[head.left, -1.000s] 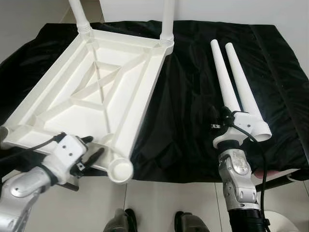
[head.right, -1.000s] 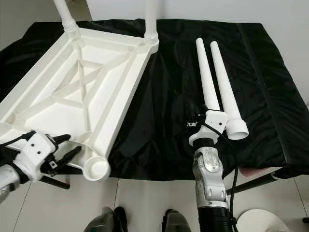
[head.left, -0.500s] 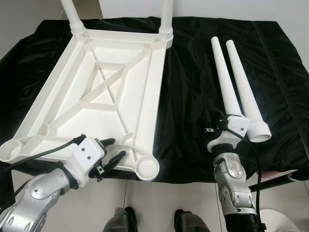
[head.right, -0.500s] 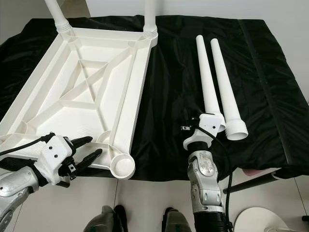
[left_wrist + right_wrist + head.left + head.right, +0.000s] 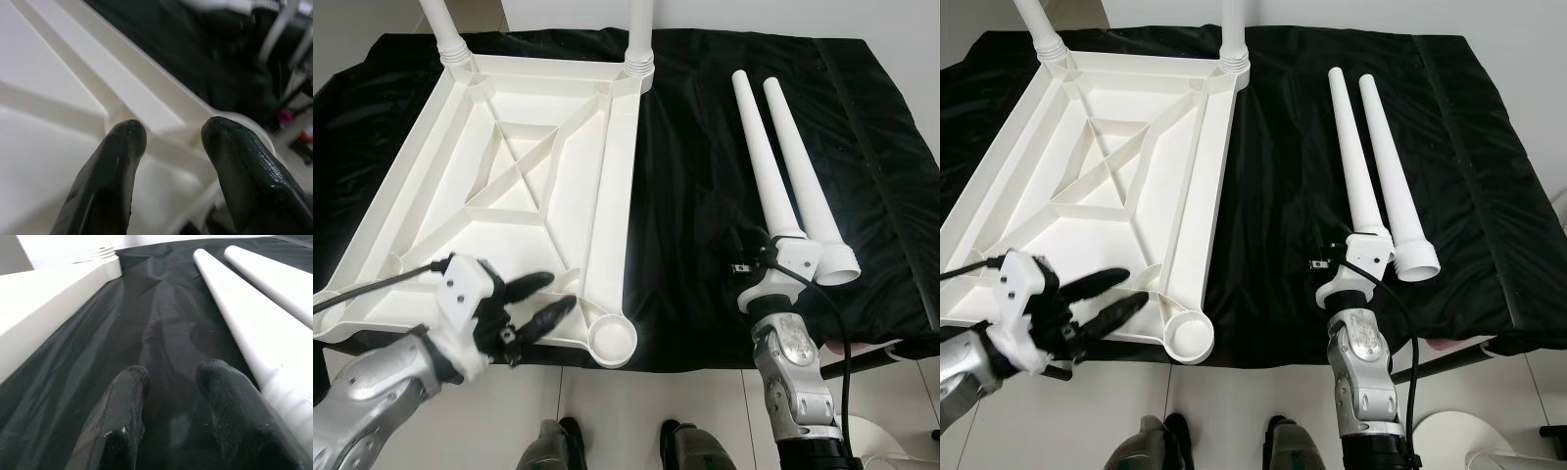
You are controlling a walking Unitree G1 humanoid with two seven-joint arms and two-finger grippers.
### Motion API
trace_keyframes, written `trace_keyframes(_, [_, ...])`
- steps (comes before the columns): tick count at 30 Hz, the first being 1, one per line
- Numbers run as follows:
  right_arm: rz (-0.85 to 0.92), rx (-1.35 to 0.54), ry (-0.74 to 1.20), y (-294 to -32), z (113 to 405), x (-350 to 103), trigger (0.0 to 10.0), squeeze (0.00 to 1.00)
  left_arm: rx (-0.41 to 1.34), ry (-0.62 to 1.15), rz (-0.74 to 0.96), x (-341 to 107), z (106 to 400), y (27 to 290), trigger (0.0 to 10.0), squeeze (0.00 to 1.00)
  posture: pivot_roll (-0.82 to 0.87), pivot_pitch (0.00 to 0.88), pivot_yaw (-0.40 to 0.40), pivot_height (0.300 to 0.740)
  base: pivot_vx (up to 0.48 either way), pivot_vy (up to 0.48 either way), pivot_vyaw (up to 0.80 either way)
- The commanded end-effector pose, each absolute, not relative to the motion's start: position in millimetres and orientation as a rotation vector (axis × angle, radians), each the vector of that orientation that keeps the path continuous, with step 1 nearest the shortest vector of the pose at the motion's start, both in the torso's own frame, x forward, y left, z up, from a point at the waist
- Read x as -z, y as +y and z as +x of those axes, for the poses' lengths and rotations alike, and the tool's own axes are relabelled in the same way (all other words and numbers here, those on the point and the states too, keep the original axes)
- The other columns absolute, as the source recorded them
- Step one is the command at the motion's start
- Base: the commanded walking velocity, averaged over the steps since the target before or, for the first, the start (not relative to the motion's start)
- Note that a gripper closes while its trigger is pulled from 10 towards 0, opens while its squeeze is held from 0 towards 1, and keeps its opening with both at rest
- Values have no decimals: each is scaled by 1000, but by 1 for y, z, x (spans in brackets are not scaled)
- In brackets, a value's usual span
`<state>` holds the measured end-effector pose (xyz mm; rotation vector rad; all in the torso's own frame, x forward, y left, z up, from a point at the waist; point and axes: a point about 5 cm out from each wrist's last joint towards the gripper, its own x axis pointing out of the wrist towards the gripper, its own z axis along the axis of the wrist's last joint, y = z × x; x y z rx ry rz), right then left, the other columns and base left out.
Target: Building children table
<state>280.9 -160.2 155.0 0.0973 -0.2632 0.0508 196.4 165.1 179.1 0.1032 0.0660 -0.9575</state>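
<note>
The white table top lies upside down on the black cloth, ribs facing up. Two legs stand in its far corner sockets. Its near right corner socket holds nothing. My left gripper hovers open just left of that socket, over the near rim; its fingers straddle a rib without touching. Two loose white legs lie side by side on the cloth to the right. My right gripper is open low over the cloth beside their wide ends, holding nothing.
The black cloth covers the whole work surface and hangs over its near edge. My feet stand on the tiled floor below. A white round object sits on the floor at the lower right.
The table top has turned on the cloth. My left gripper has come right with the table top's near end, its fingers spread as before. The right gripper stays by the loose legs' wide ends.
</note>
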Motion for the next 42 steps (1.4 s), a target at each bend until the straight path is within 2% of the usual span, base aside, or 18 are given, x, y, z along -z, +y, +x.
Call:
trace_keyframes(1, [88, -60, -239, -159, 280, -151, 10000, 0, 1222, 141, 127, -172, 181, 160, 10000, 0, -99, 228, 47, 740, 0, 0, 0])
trace_keyframes(6, [85, -60, -242, -161, 280, -151, 10000, 0, 1228, 210, 226, -157, 180, 160, 10000, 0, -101, 224, 44, 740, 0, 0, 0])
trace_keyframes(7, [84, -61, -242, -161, 280, -151, 10000, 0, 1212, 221, 248, -154, 181, 160, 10000, 631, -104, 221, 43, 740, 0, 0, 0])
trace_keyframes(10, [83, -63, -241, -161, 280, -151, 10000, 0, 1198, 235, 269, -154, 182, 161, 10000, 631, -104, 221, 43, 740, 0, 0, 0])
trace_keyframes(11, [82, -66, -241, -160, 280, -151, 10000, 0, 1177, 234, 318, -151, 185, 162, 10000, 1000, -104, 223, 39, 740, 0, 0, 0])
trace_keyframes(13, [83, -70, -242, -159, 280, -152, 10000, 0, 1144, 225, 389, -146, 188, 163, 10000, 1000, -104, 223, 39, 740, 0, 0, 0])
trace_keyframes(16, [82, -71, -242, -159, 280, -152, 10000, 0, 1135, 228, 406, -145, 189, 163, 10000, 1000, -105, 221, 38, 740, 0, 0, 0])
trace_keyframes(17, [82, -72, -243, -159, 281, -152, 10000, 0, 1119, 227, 430, -143, 191, 163, 10000, 0, -107, 222, 38, 740, 0, 0, 0])
trace_keyframes(20, [81, -71, -246, -159, 281, -153, 10000, 0, 1061, 217, 499, -137, 199, 164, 10000, 0, -108, 222, 40, 740, 0, 0, 0])
trace_keyframes(28, [83, -68, -246, -158, 281, -153, 10000, 0, 1006, 159, 508, -140, 215, 159, 10000, 0, -117, 224, 43, 740, 0, 0, 0])
trace_keyframes(42, [94, -67, -244, -154, 280, -152, 10000, 0, 1021, -5, 476, -142, 241, 110, 10000, 0, -123, 227, 47, 740, 0, 0, 0])
